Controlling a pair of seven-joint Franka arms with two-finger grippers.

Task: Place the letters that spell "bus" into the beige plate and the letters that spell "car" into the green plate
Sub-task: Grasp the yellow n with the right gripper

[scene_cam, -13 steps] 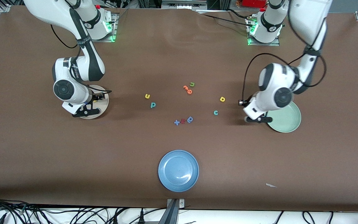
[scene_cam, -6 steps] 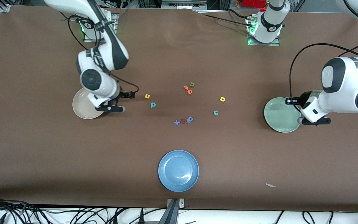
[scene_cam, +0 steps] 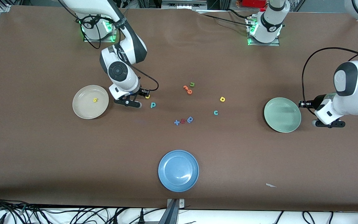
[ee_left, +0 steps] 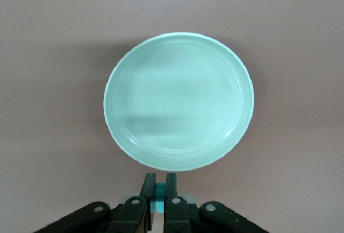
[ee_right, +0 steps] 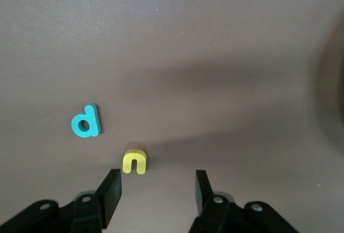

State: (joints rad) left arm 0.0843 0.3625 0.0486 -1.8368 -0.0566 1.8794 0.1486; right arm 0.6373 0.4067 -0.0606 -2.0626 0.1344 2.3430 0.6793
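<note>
The beige plate (scene_cam: 85,109) holds the yellow "s" (scene_cam: 95,100). My right gripper (scene_cam: 132,103) (ee_right: 156,190) is open and low over the table, with the yellow "u" (scene_cam: 148,96) (ee_right: 134,161) just ahead of its fingertips. The teal "p" (scene_cam: 153,105) (ee_right: 86,121) lies beside the "u". The green plate (scene_cam: 282,114) (ee_left: 178,101) is bare. My left gripper (scene_cam: 326,123) (ee_left: 160,187) hangs beside that plate toward the left arm's end, shut on a small teal letter (ee_left: 160,194) whose shape is hidden. The yellow "a" (scene_cam: 222,99) and teal "c" (scene_cam: 215,112) lie mid-table.
Orange letters (scene_cam: 187,89) and a green "u" (scene_cam: 192,84) sit mid-table. Nearer the camera lie a blue "x" (scene_cam: 176,122), a red letter (scene_cam: 182,121) and a blue round letter (scene_cam: 190,119). A blue plate (scene_cam: 178,170) is near the front edge.
My right arm left the beige plate, where the "s" now lies, and came over the yellow "u". My left arm swung across the green plate toward the left arm's end.
</note>
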